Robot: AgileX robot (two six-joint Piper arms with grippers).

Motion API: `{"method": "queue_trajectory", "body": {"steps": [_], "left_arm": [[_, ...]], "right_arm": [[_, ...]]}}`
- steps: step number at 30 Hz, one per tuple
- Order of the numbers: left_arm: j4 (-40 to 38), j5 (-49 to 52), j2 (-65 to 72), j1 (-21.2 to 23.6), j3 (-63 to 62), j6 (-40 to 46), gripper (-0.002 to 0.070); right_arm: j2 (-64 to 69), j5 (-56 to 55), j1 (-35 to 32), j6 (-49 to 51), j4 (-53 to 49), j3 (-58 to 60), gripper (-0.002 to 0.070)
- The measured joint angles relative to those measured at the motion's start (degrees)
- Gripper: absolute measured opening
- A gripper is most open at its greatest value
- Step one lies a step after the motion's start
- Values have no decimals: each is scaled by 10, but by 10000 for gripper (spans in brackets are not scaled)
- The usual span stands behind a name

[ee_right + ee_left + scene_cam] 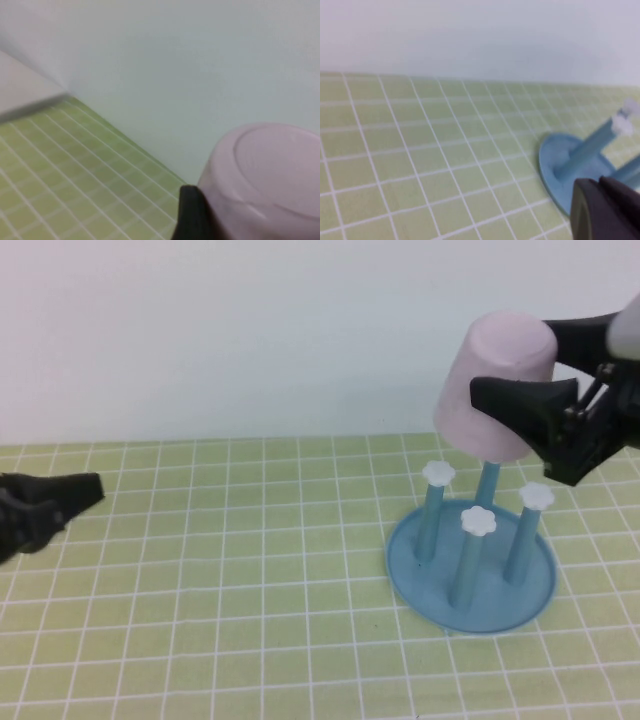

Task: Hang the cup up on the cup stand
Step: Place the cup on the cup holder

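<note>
At the far left of the high view, the black left gripper point(85, 490) hovers well above the bench point(220, 570), a surface covered in a pale green grid of small squares with white lines. Its fingers point(60, 495) appear pressed together into one dark tapered tip, pointing toward the middle of the bench. In the left wrist view only a dark corner of that left gripper point(605, 210) shows, with the blue stand beyond it.

Right of centre stands the round blue plastic cup stand point(470, 565) point(560, 165), a shallow tray resting on the bench with four upright blue pegs. Three pegs show their white flower-shaped caps point(481, 521); the rear peg point(489, 480) rises up behind the cup, so its cap is hidden.

Above the stand is the small pale pink plastic tumbler cup point(495, 385) point(265, 185), turned upside down and tilted, its closed base pointing up and slightly right, its open rim down, hiding the top of the rear peg. It is clear of the pegs.

At the far right, the black right gripper point(530, 370) reaches in from the edge and pinches the cup between its fingers point(525, 405), one in front across the cup's side and one behind near its base. The right wrist view shows one dark finger point(192, 212) against the cup's wall.
</note>
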Motion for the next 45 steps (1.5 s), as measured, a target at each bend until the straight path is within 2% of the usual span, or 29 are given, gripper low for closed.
{"method": "queue_trajectory", "body": {"steps": [5, 19, 34, 36, 41, 45], "left_arm": [[25, 8, -59, 14, -1, -28, -1], [154, 51, -205, 14, -1, -159, -1], [156, 102, -223, 14, -1, -177, -1], [156, 103, -223, 14, -1, -177, -1], [160, 103, -223, 14, -1, -177, -1], [168, 109, -223, 14, -1, -177, -1]], "right_arm": [[37, -83, 26, -15, 11, -9, 513], [184, -59, 28, -1, 13, -64, 513], [286, -77, 28, -22, 23, -74, 515], [286, -77, 28, -22, 23, -76, 540], [286, -77, 28, -11, 23, -87, 659], [273, -79, 28, -10, 23, -88, 685]]}}
